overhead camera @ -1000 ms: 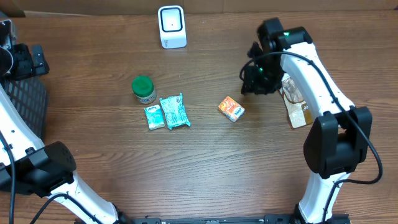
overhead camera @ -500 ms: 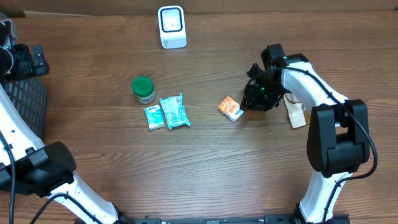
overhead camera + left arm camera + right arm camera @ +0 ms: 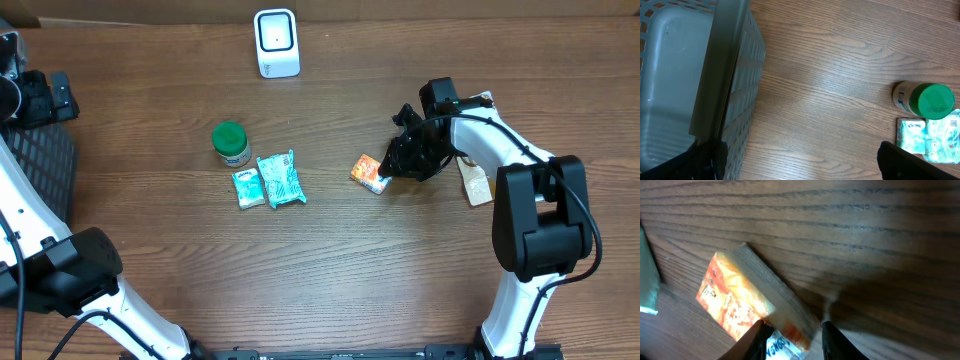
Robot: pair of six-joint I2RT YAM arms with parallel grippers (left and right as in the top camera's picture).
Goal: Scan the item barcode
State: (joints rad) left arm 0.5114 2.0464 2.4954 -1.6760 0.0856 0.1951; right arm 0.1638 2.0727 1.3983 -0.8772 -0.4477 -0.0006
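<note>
**Right claw part open at the orange box; left claw wide open by the basket**

Brown wood-grain table (image 3: 330,260) fills every view. A white scanner (image 3: 276,42) stands at its far edge, well apart from the goods. Near the middle sits a green-lidded jar (image 3: 231,143), with two teal packets (image 3: 270,182) lying side by side just in front of it; the packets touch each other.

To their right, apart from them, lies the orange box (image 3: 369,173), flat on the wood and turned at a slant. The right gripper (image 3: 792,342) is down at the box's right end; in the right wrist view its fingers (image 3: 760,339) stand on either side of that end, partway closed but not yet gripping it, so the claw does not yet have hold of the box while the box rests on the table. A tan packet (image 3: 478,182) lies beside the right arm, partly hidden by it; its print is too small to read.

The left gripper (image 3: 800,167) hangs at the far left with its jaws spread as wide as they go and nothing between them; a grey mesh basket (image 3: 680,75) fills the left of its view, and the jar and the packets show at the right edge.
</note>
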